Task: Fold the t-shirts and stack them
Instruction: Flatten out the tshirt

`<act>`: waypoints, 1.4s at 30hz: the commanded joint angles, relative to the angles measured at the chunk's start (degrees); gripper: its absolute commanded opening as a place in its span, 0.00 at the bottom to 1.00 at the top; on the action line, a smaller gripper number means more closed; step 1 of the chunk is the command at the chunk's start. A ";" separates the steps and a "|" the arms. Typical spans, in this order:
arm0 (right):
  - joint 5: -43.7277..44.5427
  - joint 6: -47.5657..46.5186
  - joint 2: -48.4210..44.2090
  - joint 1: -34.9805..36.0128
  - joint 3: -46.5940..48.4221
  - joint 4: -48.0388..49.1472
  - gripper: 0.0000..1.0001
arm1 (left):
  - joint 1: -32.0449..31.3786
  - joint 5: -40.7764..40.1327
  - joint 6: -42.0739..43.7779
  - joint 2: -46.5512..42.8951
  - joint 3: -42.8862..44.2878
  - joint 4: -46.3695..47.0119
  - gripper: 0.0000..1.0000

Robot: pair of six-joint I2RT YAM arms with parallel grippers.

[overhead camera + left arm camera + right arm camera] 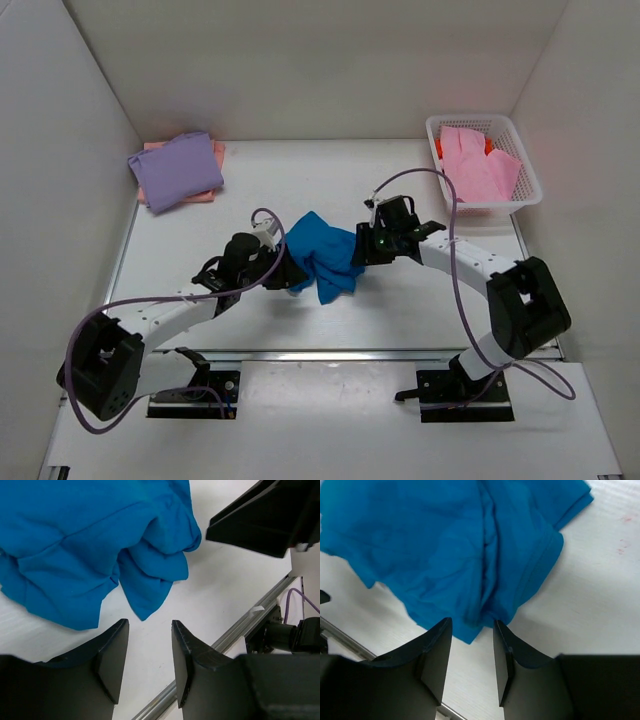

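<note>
Crumpled blue t-shirt [322,257] lies bunched just ahead of both sets of jaws, left gripper [148,630] and right gripper [471,627] parted and empty, apparently flanking it to pinch opposite edges.

Left gripper [148,630] fingers apart; right gripper [472,625] likewise

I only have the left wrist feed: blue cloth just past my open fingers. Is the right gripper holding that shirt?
Observer: No. The right gripper is open; an edge of the blue t-shirt lies at its fingertips, ungripped.
Operator: Any stack started?
Observer: A folded lavender t-shirt lies on a salmon t-shirt at the far-left corner.
Operator: What else is waiting?
Observer: A light pink t-shirt sits in the white basket, orange cloth showing beside it.
</note>
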 commanded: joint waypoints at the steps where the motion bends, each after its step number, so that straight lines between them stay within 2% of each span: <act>1: -2.44 -1.87 2.77 0.01 -0.88 5.95 0.36 | -1.82 -2.84 -2.16 1.13 0.85 4.23 0.51; 3: -3.41 -1.70 5.22 0.18 -0.88 6.83 0.35 | -2.44 -3.37 -2.16 3.15 1.37 4.75 0.52; 12: -5.96 -1.43 7.44 1.32 -1.94 9.12 0.16 | -8.95 -6.97 -2.60 20.01 8.75 1.41 0.58; 17: -6.31 -2.13 7.34 0.97 -1.59 8.42 0.13 | -10.36 -10.13 -1.81 26.52 13.05 -3.06 0.60; 19: -6.66 -1.96 6.91 0.80 -1.76 8.33 0.13 | -11.32 -11.20 -2.42 29.51 14.99 -7.36 0.64; 20: -6.75 -2.40 6.91 0.62 -1.15 8.33 0.11 | -11.23 -10.84 -1.99 29.96 15.61 -6.77 0.62; 21: -7.01 -2.31 6.65 1.06 -1.15 8.33 0.04 | -11.23 -10.32 -1.90 31.10 15.62 -6.07 0.49; 22: -7.54 -2.40 6.21 0.98 -1.24 7.89 0.00 | -11.15 -9.44 -2.16 31.28 15.35 -5.10 0.24; 23: -7.63 -2.31 5.68 0.37 -1.15 7.80 0.00 | -11.15 -9.44 -2.34 31.37 15.00 -4.74 0.00; 26: -7.19 -2.66 2.62 -0.08 -1.06 6.14 0.00 | -10.10 -10.05 -2.60 27.00 14.03 -5.52 0.00; 31: -5.70 -1.53 -7.65 -3.75 0.61 3.41 0.00 | -2.30 -11.98 5.02 13.57 18.59 -19.05 0.00; 34: -7.18 1.72 -18.89 -12.96 -0.97 4.28 0.00 | 5.78 -12.95 9.77 2.41 22.37 -29.94 0.00; 38: -8.76 3.05 -27.35 -25.18 -0.10 2.00 0.00 | 19.58 -13.57 15.66 -10.70 27.37 -37.42 0.00; 40: -11.30 3.05 -29.56 -30.20 0.34 0.77 0.00 | 22.06 -14.61 18.12 -13.18 30.62 -40.85 0.00; 42: -11.94 3.48 -32.45 -33.29 0.78 -0.45 0.00 | 19.98 -15.59 19.02 -14.24 33.71 -43.66 0.00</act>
